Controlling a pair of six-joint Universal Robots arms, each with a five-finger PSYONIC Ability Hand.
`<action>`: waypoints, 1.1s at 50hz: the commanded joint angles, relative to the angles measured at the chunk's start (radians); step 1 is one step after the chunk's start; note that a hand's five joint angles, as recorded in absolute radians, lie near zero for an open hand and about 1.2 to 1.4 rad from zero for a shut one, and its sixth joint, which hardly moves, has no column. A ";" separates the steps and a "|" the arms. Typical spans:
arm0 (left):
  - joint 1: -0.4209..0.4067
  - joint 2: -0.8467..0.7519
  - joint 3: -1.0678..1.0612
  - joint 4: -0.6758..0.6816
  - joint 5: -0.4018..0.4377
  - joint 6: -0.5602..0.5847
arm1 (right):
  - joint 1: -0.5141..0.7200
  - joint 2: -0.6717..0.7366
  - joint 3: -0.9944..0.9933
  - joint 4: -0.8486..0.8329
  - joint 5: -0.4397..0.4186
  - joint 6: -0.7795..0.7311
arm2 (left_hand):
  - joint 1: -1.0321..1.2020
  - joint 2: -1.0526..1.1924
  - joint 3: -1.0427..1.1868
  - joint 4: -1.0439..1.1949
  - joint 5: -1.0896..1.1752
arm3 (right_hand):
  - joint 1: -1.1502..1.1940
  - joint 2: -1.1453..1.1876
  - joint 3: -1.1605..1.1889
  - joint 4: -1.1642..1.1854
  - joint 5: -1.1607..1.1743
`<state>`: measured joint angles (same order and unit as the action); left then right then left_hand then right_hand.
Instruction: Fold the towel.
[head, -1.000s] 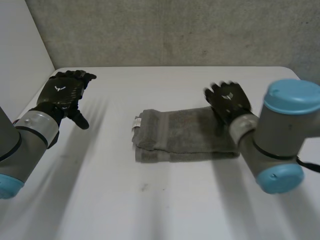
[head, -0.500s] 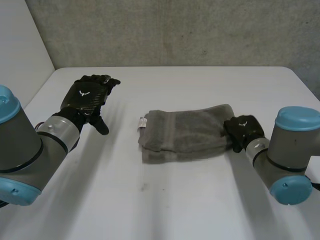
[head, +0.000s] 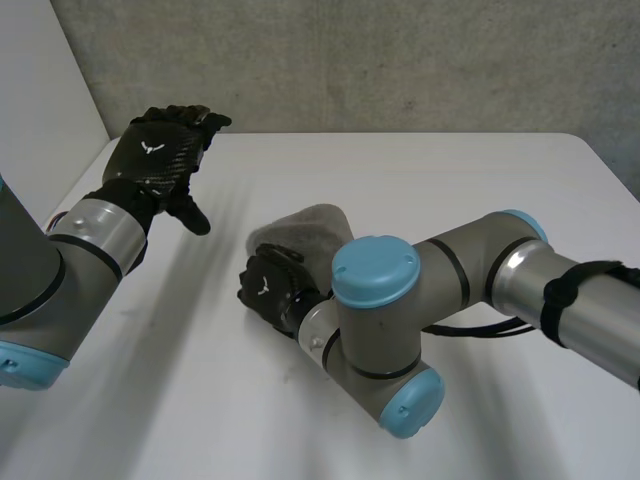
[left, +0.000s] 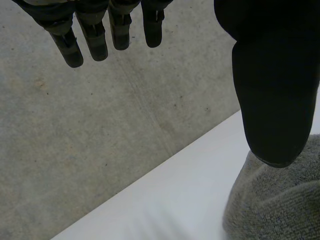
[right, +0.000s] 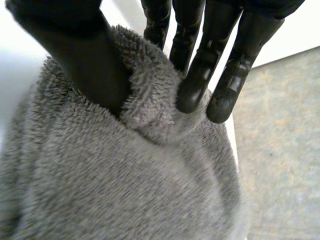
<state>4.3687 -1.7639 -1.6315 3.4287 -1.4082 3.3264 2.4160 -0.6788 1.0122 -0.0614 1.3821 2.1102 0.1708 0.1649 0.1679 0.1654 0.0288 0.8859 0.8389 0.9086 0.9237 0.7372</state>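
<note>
**Fold under way**

Left hand (head: 160, 160) hovers empty, fingers straight, likely keeping clear. On the tabletop (head: 470, 190) the bunched towel (head: 312, 228) is pinched between thumb and fingers of the right hand (head: 268, 287), apparently to lay one end over.

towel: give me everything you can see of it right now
The towel is grey terry with a fluffy pile. It sits bunched on the white table, rising in a rounded hump, with much of it hidden behind the right arm. The right hand pinches a fold of it between thumb and fingers. The left hand is open and held apart from it, not touching.
</note>
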 joint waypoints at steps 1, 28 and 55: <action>-0.026 -0.052 0.034 0.001 0.000 -0.004 | -0.061 -0.110 0.020 0.009 0.144 0.278 | 0.004 0.010 0.007 0.009 -0.029 | -0.711 -0.664 -0.734 -0.749 -0.737; -0.189 -0.462 0.314 -0.063 -0.041 -0.203 | -0.248 -0.122 0.048 0.110 0.137 0.873 | 0.005 0.010 0.007 0.010 -0.028 | -0.711 -0.664 -0.734 -0.749 -0.737; -0.158 -0.103 0.381 -0.239 -0.094 -0.205 | -0.313 -0.497 0.071 0.118 0.193 0.895 | 0.004 0.010 0.007 0.009 -0.029 | -0.711 -0.664 -0.734 -0.749 -0.737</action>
<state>4.1837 -2.0729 -1.2790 3.2580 -1.5004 3.1220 2.1510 -0.9769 1.0370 0.0541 1.5349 2.9919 0.1708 0.1649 0.1680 0.1654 0.0288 0.2314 0.2405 0.2419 0.2549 0.0629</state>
